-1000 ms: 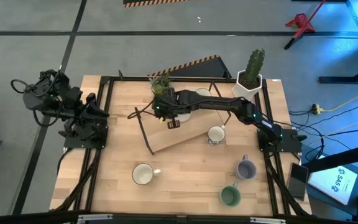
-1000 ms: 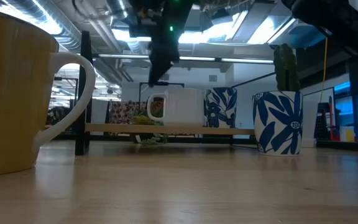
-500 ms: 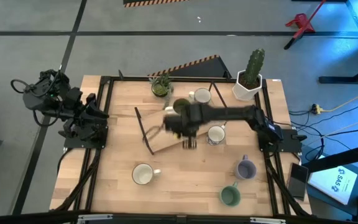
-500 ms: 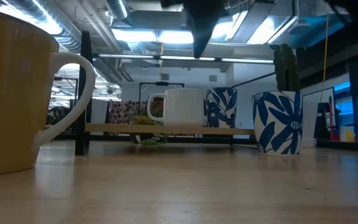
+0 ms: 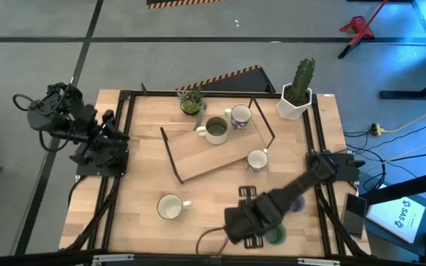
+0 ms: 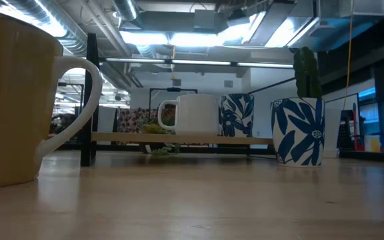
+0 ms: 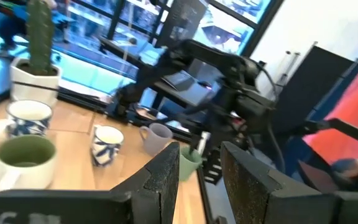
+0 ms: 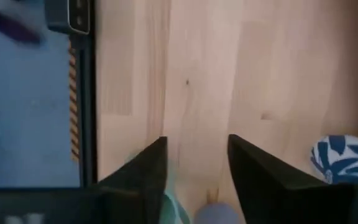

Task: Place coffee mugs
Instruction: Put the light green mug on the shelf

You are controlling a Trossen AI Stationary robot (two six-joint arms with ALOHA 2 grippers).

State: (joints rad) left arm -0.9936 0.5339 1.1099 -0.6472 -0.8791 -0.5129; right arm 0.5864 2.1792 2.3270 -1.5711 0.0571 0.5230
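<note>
My right gripper (image 5: pixel 241 220) is open and blurred, well above the table's near middle, just left of the teal-green mug (image 5: pixel 276 236); its fingers stand apart (image 8: pixel 197 168) and hold nothing. My arm partly covers the lavender mug (image 5: pixel 294 201). The olive-green mug (image 5: pixel 215 130) and a dark-patterned mug (image 5: pixel 240 116) stand on the raised wooden board (image 5: pixel 205 155). Another patterned mug (image 5: pixel 257 160) stands by the board's right end, and a plain white mug (image 5: pixel 170 207) stands near left. My left gripper (image 7: pixel 199 168) is open, parked at the table's left edge (image 5: pixel 98 137).
A white cactus pot (image 5: pixel 296 94) stands at the far right corner and a small green plant (image 5: pixel 191 102) at the far middle. Black wire legs (image 5: pixel 170 151) carry the board. Bare wood lies between the white mug and my right gripper (image 5: pixel 205 210).
My right gripper has drawn up and away from the olive-green mug, which stays standing on the board. The arm then swung fast toward the table's near edge and now hangs beside the teal-green mug. It has left the low view.
</note>
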